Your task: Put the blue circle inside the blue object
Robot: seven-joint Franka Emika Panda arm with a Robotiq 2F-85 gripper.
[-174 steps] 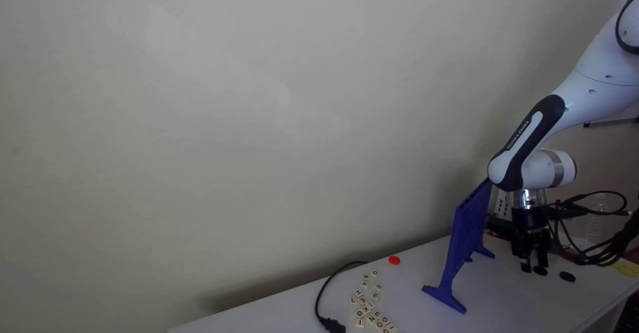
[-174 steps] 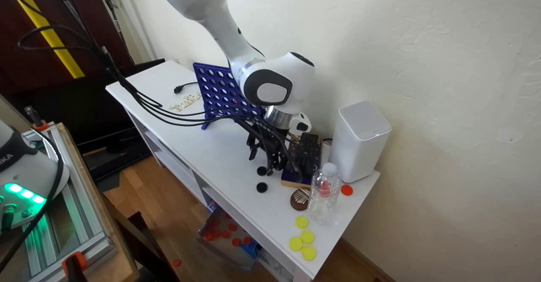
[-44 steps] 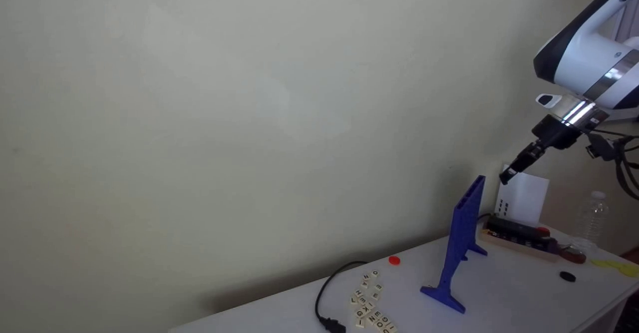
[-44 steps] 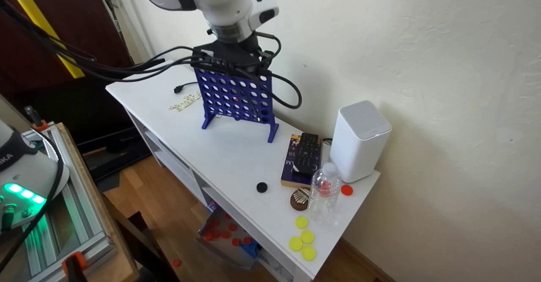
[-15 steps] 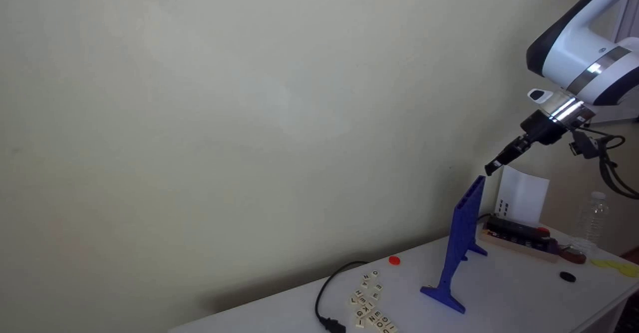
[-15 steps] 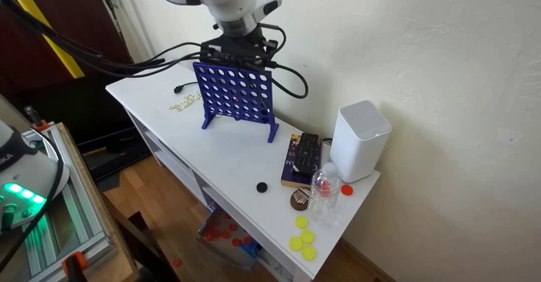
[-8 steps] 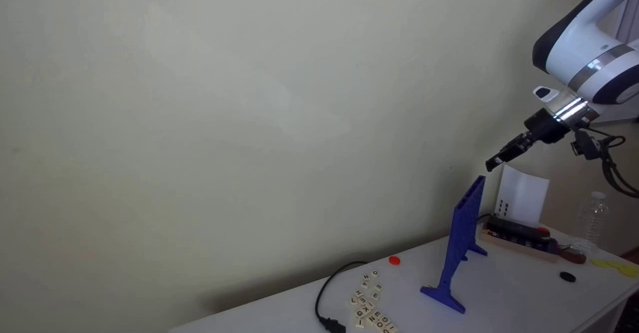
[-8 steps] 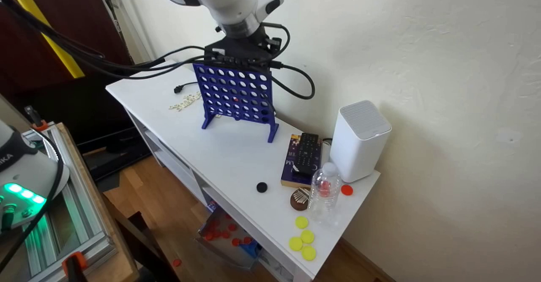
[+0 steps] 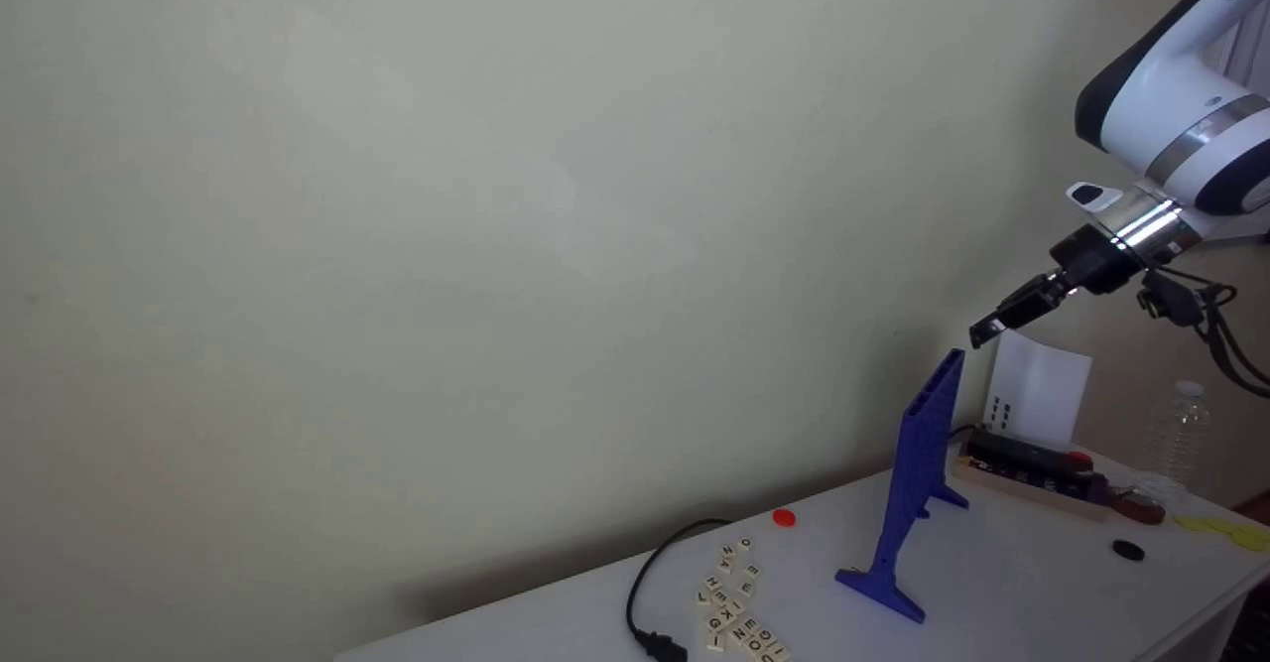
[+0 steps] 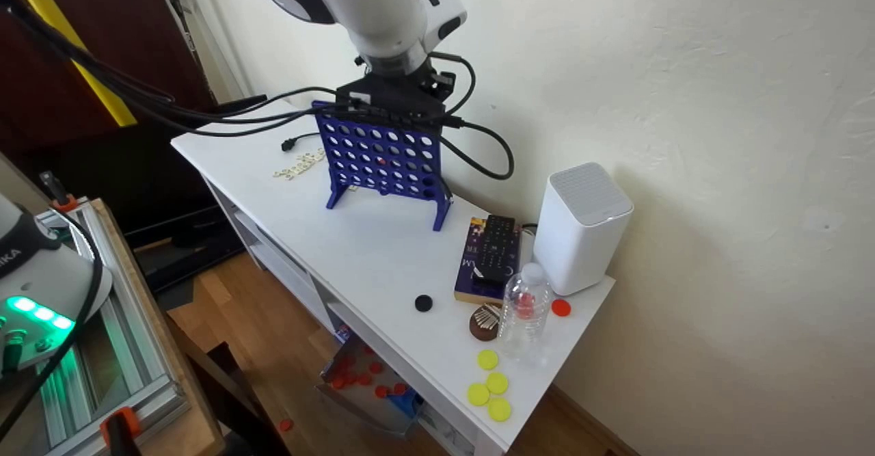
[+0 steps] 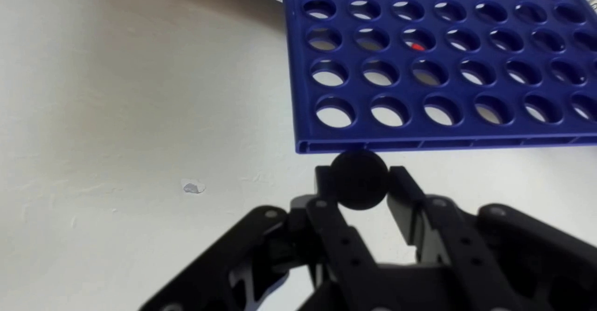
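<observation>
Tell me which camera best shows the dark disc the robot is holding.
The wrist view: the dark disc appears close up, nearly face-on, gripped by the tool. In both exterior views, I can't make it out.

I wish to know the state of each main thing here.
gripper: closed on dark disc
dark disc: held; contact with blue rack unclear
blue rack: standing upright
bottle: upright, capped
white box: upright
remote: lying on purple book
purple book: flat
loose black disc: lying flat
yellow discs: lying flat
letter tiles: scattered, letters showing
cable plug: unplugged
green lights: lit
</observation>
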